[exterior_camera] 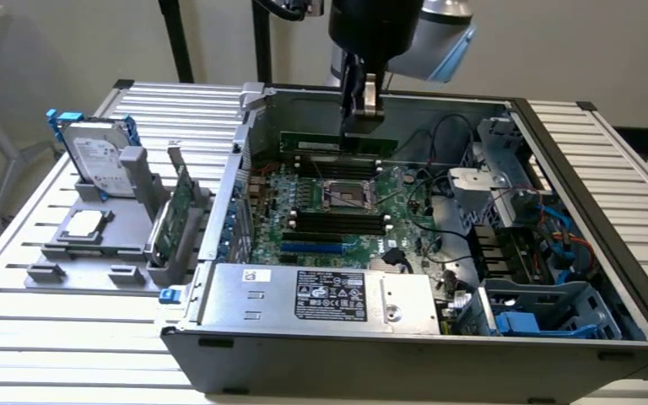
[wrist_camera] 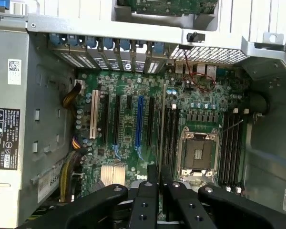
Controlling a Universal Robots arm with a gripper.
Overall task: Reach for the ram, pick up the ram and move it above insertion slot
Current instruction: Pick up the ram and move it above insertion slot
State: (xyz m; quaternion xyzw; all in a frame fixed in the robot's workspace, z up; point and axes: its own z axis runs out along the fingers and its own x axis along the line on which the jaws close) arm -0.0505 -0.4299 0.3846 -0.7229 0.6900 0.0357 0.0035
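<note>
Near edge of open computer case (exterior_camera: 414, 346): power supply (exterior_camera: 318, 297), then motherboard (exterior_camera: 336, 211) with empty memory slots (exterior_camera: 336, 222). Best done by keeping the stick level, parallel to the slots and clear of cables. Toward the far wall: end effector (exterior_camera: 360, 110) closed on the ram (exterior_camera: 336, 142), gripped mid-length, held above the slots there. In wrist view, fingers (wrist_camera: 152, 179) close together over the board.

Arm reaching straight down, claw (exterior_camera: 361, 118) vertical, fingers (wrist_camera: 151, 179) pinched nearly together.
</note>
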